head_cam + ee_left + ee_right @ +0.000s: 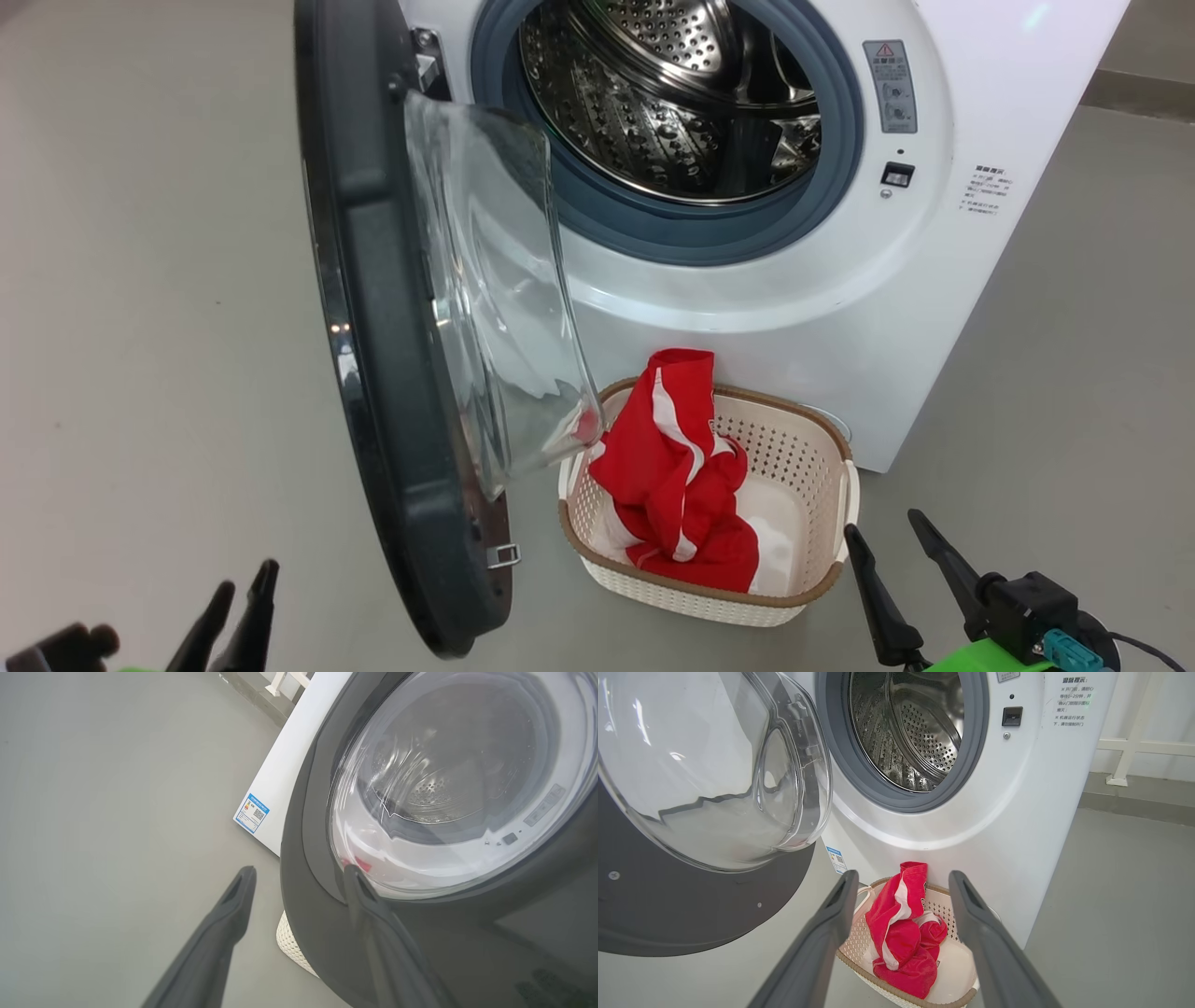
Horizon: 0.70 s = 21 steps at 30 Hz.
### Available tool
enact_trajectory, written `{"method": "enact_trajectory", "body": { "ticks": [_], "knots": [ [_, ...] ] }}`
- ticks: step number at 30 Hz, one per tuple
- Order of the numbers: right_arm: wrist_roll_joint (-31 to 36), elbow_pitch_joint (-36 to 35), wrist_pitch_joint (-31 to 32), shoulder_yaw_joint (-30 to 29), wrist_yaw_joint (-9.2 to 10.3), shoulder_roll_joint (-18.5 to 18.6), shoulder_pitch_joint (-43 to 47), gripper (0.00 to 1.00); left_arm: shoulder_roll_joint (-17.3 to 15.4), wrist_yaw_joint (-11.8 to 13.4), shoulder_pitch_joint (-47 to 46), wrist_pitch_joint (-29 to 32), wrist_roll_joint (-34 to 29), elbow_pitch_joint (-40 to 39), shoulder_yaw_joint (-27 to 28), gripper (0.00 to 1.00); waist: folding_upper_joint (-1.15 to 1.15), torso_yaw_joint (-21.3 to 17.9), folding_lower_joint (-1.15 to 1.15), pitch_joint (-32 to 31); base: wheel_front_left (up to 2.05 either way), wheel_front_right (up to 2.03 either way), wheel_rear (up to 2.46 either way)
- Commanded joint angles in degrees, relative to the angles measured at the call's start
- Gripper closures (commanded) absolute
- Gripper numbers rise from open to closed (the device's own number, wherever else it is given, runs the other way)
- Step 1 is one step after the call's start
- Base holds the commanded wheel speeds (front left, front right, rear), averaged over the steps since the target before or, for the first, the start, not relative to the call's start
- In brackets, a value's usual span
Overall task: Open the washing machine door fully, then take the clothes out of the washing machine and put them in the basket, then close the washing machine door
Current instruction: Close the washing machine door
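Observation:
The washing machine (840,308) (1017,812) stands with its door (373,327) swung out to the left, the clear glass bowl (495,280) facing the opening. No fabric shows in the visible part of the steel drum (672,93) (915,732). Red clothes (672,467) (901,933) with white stripes lie heaped in the cream basket (803,420) (941,907) at the machine's foot. My left gripper (245,588) (299,871) is open, just outside the door's black outer rim (317,933). Low at the right, my right gripper (885,525) (903,877) is open and empty, pointing at the basket.
Grey floor (140,280) spreads to the left and right of the machine. A blue label (252,813) is stuck low on the machine's side. Behind the machine at the right run a raised ledge (1134,802) and a white rail post (1115,780).

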State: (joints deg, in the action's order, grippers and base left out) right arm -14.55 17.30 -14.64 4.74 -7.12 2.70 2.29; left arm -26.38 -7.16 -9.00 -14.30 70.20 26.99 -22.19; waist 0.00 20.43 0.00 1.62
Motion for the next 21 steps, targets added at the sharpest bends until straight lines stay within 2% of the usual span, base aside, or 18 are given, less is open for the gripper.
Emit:
{"method": "enact_trajectory", "body": {
  "ticks": [1,7,15,21],
  "knots": [
    [0.2,-1.1,-0.4,1.4,-0.36,0.3,-0.5,0.0,-1.0,-0.3,0.1,-0.7,-2.9,0.0,3.6,0.0,0.0,-0.1,0.0,-0.1,0.0,0.0,0.0],
    [0.0,-1.0,-0.4,1.3,-0.36,0.3,-0.4,0.0,4.5,-0.3,3.0,-0.7,-16.1,0.1,11.8,0.0,0.0,-0.7,0.0,-0.4,0.0,0.0,0.0],
    [0.0,-1.1,-0.4,1.1,-0.36,0.2,-0.5,0.0,12.4,-0.3,6.9,-0.7,-39.6,-5.2,23.5,0.0,0.0,-1.1,0.0,-0.6,0.0,0.0,0.0],
    [0.1,-1.6,-0.4,0.7,-0.36,0.2,-1.0,0.0,18.7,-0.3,8.8,-0.7,-50.4,-10.6,30.3,0.0,0.0,-1.6,0.0,-0.4,0.0,0.0,0.0]
  ]
}}
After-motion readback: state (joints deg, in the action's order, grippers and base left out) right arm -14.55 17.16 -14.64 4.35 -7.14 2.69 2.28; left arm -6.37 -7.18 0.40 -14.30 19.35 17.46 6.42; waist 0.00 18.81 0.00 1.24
